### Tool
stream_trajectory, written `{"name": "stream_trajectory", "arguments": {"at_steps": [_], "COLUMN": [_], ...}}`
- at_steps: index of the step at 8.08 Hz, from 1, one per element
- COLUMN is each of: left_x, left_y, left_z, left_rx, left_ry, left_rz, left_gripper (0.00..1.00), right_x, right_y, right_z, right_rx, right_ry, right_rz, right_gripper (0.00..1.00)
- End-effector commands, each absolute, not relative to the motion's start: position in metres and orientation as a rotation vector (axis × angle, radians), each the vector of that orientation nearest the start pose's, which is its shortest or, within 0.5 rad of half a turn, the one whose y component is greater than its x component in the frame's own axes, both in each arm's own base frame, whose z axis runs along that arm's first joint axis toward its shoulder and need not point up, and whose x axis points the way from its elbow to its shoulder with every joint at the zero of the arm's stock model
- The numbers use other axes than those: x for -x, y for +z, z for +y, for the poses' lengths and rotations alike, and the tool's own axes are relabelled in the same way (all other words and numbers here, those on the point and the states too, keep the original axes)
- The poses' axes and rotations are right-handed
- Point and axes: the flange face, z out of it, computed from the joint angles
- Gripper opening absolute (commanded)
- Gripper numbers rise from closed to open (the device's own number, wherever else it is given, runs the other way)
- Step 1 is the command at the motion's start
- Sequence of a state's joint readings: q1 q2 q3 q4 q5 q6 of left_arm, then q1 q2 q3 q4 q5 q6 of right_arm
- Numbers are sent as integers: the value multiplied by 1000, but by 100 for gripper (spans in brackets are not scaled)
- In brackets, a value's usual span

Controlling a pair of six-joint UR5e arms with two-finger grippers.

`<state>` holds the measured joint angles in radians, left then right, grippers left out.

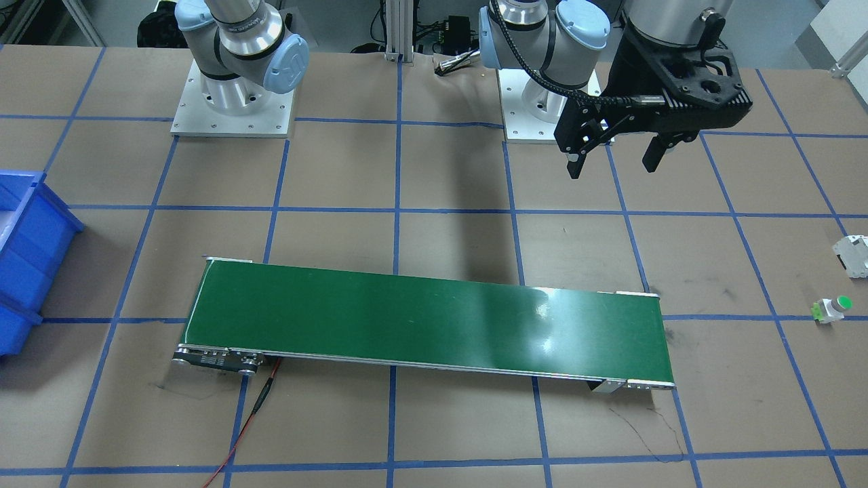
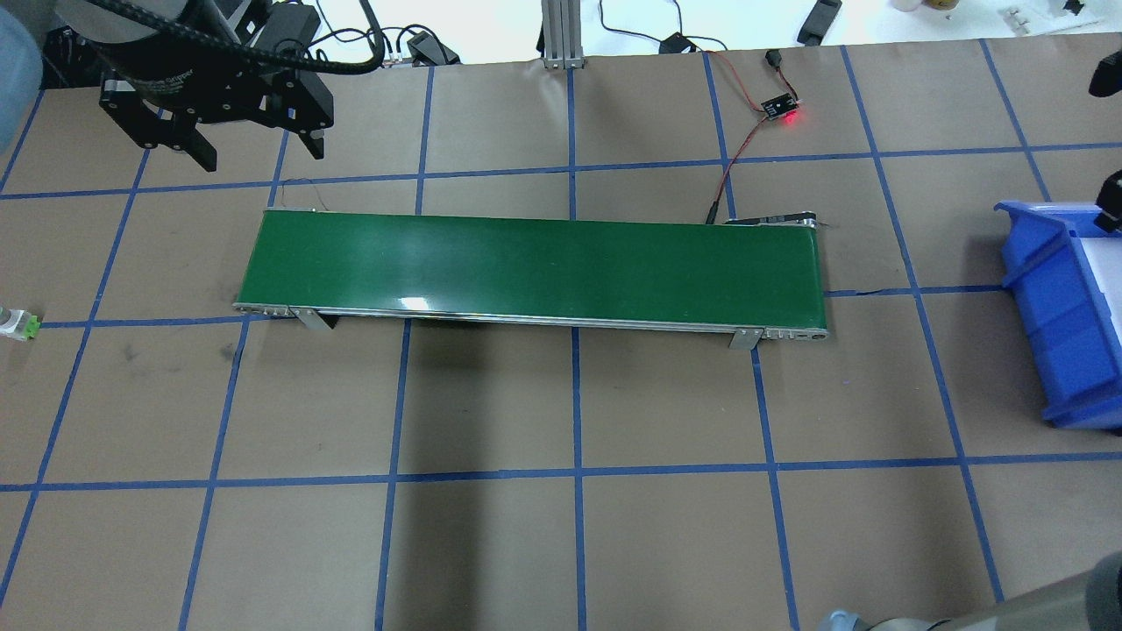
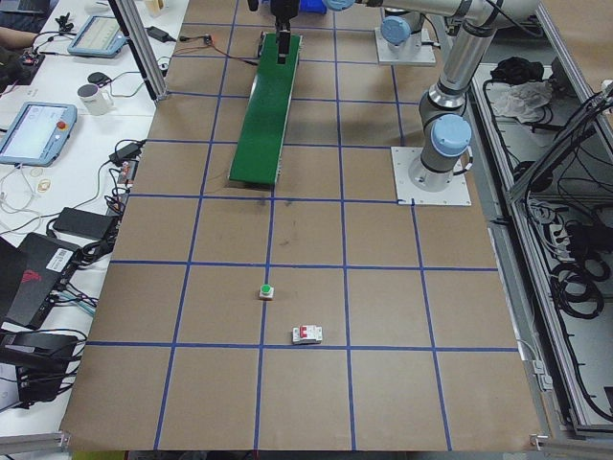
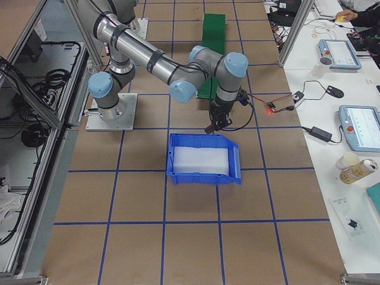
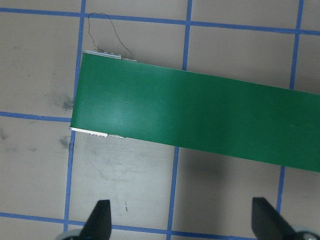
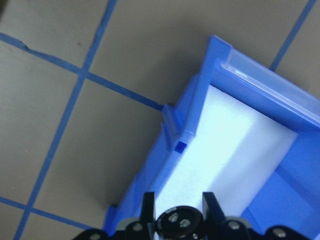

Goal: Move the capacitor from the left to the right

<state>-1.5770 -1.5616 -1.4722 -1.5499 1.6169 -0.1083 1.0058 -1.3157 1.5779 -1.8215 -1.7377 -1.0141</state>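
- The capacitor is sitting end-on, clamped between the fingers of the right gripper, which is hanging over the blue bin close to one wall.
- Releasing here is risking a clip on that wall, or a bounce and roll across the white foam.
- The left gripper is hovering spread and empty beside the green belt, and looks to be threatening nothing.

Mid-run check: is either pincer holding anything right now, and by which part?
The right pincer holds the capacitor by its round sides, one end facing the wrist camera, above the blue bin. The left pincer is open and empty.
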Motion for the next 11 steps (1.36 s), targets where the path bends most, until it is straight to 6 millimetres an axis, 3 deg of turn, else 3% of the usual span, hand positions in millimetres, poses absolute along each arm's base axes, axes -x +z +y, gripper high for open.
{"name": "stream_trajectory", "arguments": {"at_steps": [1, 2, 3, 4, 6, 7, 9, 11], "left_x": [132, 132, 132, 132, 132, 132, 132, 132], "left_y": [545, 545, 545, 544, 544, 542, 543, 543], "left_z": [-496, -496, -496, -497, -497, -499, -500, -500], "left_rx": [161, 161, 161, 161, 161, 161, 161, 161], "left_ry": [-208, -208, -211, -206, -206, -204, -213, -213], "left_rz": [3092, 3092, 3092, 3092, 3092, 3092, 3092, 3092], "left_gripper": [100, 100, 100, 100, 100, 100, 100, 100], "right_x": [259, 265, 269, 268, 263, 249, 182, 99], "right_y": [319, 303, 302, 303, 327, 348, 417, 472], "right_z": [-547, -540, -537, -536, -528, -516, -501, -499], "right_rx": [857, 914, 904, 911, 945, 930, 911, 787], "right_ry": [280, 262, 254, 259, 262, 278, 45, 67], "right_rz": [3212, 3200, 3200, 3190, 3182, 3118, 3047, 3068], "right_gripper": [0, 0, 30, 95, 100, 100, 100, 100]}}
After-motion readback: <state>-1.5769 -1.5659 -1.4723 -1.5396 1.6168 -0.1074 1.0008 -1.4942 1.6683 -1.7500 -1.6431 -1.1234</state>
